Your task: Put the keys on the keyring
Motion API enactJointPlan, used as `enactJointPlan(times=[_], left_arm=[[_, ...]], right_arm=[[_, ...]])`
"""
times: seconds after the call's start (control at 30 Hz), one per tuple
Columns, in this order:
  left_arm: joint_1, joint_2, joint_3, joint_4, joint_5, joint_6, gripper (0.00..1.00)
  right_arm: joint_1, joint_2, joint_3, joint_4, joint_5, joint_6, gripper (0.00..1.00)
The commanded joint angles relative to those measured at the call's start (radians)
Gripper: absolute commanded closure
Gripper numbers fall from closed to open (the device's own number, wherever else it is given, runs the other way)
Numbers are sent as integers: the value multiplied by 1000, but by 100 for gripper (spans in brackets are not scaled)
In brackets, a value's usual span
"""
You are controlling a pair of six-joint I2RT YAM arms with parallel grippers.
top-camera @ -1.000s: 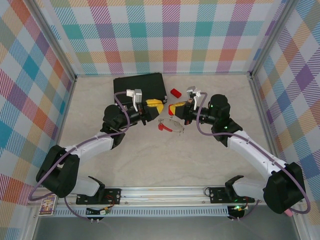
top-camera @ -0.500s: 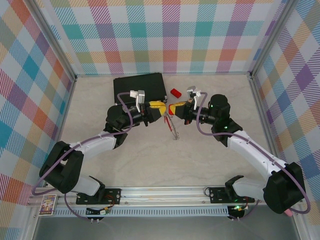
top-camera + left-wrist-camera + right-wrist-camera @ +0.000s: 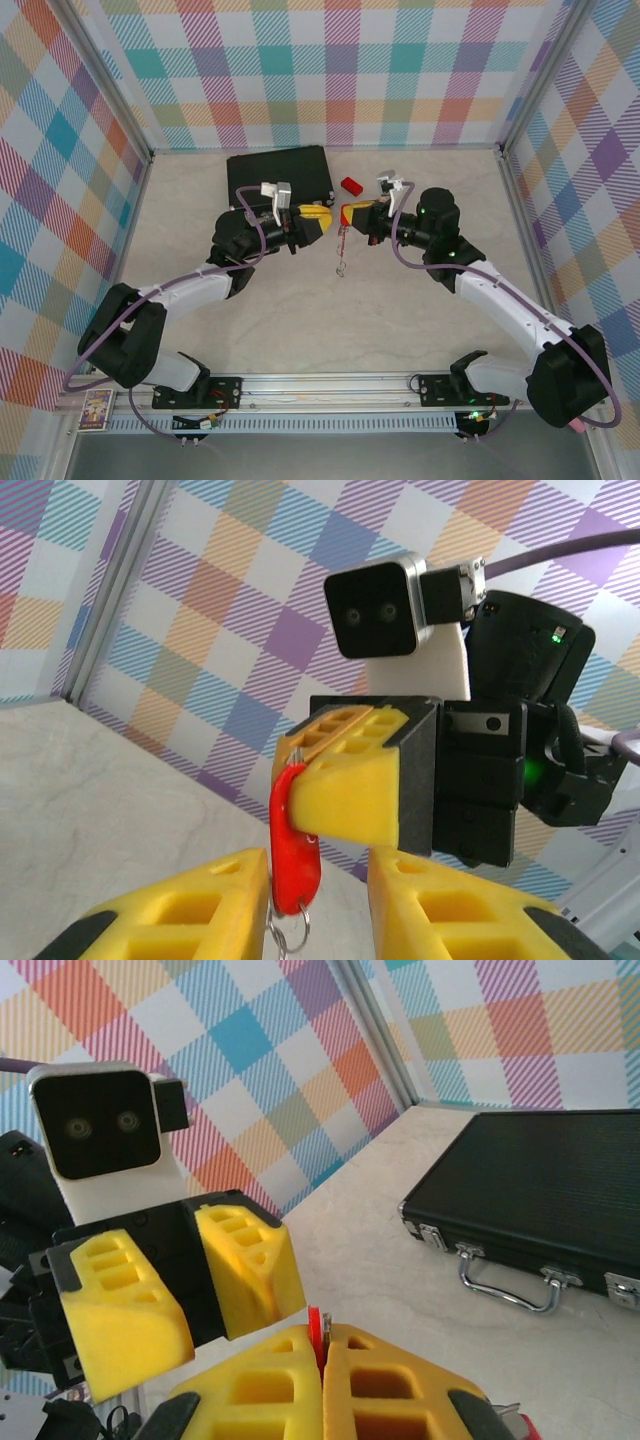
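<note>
My right gripper [image 3: 346, 213] is shut on the red part of the keyring [image 3: 295, 845], held above the table. A small silver loop [image 3: 290, 938] hangs from the red part's lower end. The rest of the keyring [image 3: 342, 252] dangles edge-on as a thin silver line. The keys are too small to tell from the wire. My left gripper [image 3: 320, 905] faces the right one and is open. The red part sits just beyond its fingertips [image 3: 190, 910], close to the left one. A red edge and a metal sliver [image 3: 318, 1325] stick out of the shut right gripper [image 3: 322, 1360].
A black case [image 3: 279, 172] with a metal handle [image 3: 510, 1285] lies at the back, behind the left gripper. A red rectangular block [image 3: 351, 185] sits on the table just right of it. Plaid walls enclose the table on three sides.
The keyring has swung and still hangs from the right gripper. My left gripper hardly moved and is still close to the right gripper's fingers.
</note>
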Motion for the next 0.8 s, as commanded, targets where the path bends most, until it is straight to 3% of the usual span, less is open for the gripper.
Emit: enactJointPlan(times=[0.0, 0.17, 0.77], left_arm=[[-21, -40, -16, -79, 6, 84, 69], [-52, -39, 10, -210, -3, 186, 69], [-73, -13, 40, -238, 0, 221, 70]], right_arm=[[-4, -21, 34, -3, 24, 11, 100], [-4, -28, 32, 1, 26, 21, 100], [-4, -48, 39, -16, 26, 50, 100]])
